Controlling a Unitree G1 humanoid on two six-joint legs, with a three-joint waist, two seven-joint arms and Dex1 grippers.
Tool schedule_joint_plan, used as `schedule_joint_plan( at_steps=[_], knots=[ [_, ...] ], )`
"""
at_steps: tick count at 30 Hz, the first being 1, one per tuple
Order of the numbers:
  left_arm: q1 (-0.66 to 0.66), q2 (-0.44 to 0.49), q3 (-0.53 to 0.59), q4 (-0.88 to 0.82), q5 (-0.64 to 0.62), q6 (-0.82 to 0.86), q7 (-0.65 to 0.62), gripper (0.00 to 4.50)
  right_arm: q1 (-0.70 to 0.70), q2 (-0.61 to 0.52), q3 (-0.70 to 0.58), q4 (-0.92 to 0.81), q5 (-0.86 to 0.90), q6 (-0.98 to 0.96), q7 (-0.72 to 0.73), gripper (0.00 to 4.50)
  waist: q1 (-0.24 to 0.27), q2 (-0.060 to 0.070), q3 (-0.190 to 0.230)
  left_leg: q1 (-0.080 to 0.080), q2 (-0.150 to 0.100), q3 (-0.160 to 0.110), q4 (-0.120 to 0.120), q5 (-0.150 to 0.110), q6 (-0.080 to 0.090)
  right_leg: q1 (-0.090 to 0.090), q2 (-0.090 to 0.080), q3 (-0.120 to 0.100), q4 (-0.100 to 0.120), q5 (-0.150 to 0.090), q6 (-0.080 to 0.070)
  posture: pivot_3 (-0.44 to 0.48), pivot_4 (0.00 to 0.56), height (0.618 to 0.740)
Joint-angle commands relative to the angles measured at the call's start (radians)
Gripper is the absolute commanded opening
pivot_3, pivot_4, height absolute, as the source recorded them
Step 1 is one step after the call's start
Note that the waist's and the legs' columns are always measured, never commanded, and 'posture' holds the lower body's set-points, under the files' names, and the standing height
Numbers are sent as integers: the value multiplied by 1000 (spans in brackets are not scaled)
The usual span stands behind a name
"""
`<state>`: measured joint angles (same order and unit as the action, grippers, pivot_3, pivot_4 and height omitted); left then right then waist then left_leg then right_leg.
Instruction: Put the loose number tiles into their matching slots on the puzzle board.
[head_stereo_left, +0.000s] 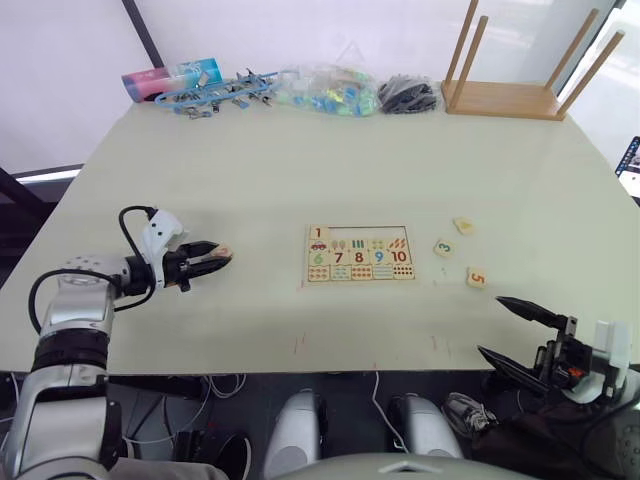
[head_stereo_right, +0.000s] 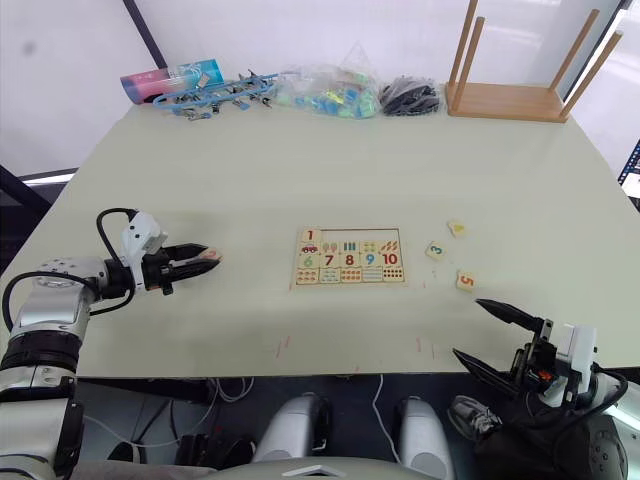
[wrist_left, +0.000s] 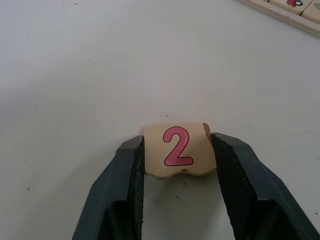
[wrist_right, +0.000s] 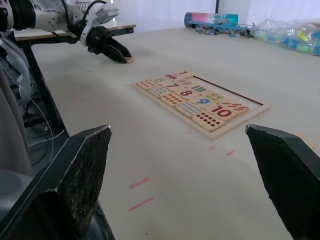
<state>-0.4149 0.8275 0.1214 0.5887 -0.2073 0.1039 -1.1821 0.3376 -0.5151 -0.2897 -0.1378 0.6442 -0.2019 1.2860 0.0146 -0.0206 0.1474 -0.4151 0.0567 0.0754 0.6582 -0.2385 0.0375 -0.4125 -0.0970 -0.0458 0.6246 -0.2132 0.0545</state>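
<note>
Tile 1 (head_stereo_left: 319, 234) in puzzle board (head_stereo_left: 360, 276) slot.

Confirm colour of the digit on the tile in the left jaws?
Pink 2 with a darker outline on the pale tile, clearest in the left wrist view.

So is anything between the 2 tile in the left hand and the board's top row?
Nothing visible. The left hand holds the 2 tile left of the puzzle board, with bare table between them. The slot beside the 1 tile looks open.
</note>
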Motion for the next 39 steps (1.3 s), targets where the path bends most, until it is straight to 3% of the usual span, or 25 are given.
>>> schedule_joint_plan(
  at_steps=[1, 5, 9, 17, 21, 26, 34, 39],
  knots=[
    [87, -25, 32, -130, -36, 65, 58, 1529, -16, -11, -12, -3, 12, -9, 9, 4500, 0, 0, 0, 0, 0, 0, 0, 0, 0, 0, 0, 0, 0, 0, 0, 0, 150, 737],
    [222, -69, 99, -385, -96, 191, 183, 1529, -21, -15, -13, -2, 15, -6, 17, 4500, 0, 0, 0, 0, 1, 0, 0, 0, 0, 0, -2, 1, 0, 0, -1, 0, 150, 737],
    [340, -160, 180, -671, -144, 381, 413, 1529, -26, -18, -13, 0, 21, 1, 25, 4500, 0, 0, 0, 0, 1, 0, 0, 0, 0, 1, -3, 1, 0, 0, -1, 0, 150, 737],
    [416, -469, 223, -1107, -127, 720, 926, 1529, -57, -21, 5, 13, 21, 17, 36, 4500, 1, -1, 0, 1, -1, -2, 1, 0, 0, 3, -1, 0, 1, 0, 0, 0, 150, 737],
    [414, -652, 221, -1223, -85, 841, 1153, 1529, -79, -27, 5, 23, 21, 28, 44, 4500, 1, -1, 0, 1, -2, -3, 2, 0, 0, 4, 2, 1, 1, 0, 0, 0, 150, 737],
    [394, -793, 257, -1270, -53, 924, 1315, 1529, -94, -33, 1, 30, 23, 35, 51, 4500, 1, -2, 0, 0, -2, -4, 4, 0, 0, 5, 7, 5, 1, 0, 0, 0, 150, 737],
    [388, -865, 216, -1290, -8, 940, 1398, 1529, -100, -34, -3, 29, 27, 50, 49, 4500, 0, -2, 0, 0, -1, -5, 7, 0, 0, 5, 9, 7, 1, 0, 1, 0, 150, 737],
    [390, -875, 215, -1304, 0, 946, 1403, 3675, -99, -31, 3, 25, 26, 50, 54, 4500, 1, -2, 0, 0, -1, -6, 7, 0, 0, 5, 9, 8, 1, 0, 0, 0, 150, 737]
  ],
)
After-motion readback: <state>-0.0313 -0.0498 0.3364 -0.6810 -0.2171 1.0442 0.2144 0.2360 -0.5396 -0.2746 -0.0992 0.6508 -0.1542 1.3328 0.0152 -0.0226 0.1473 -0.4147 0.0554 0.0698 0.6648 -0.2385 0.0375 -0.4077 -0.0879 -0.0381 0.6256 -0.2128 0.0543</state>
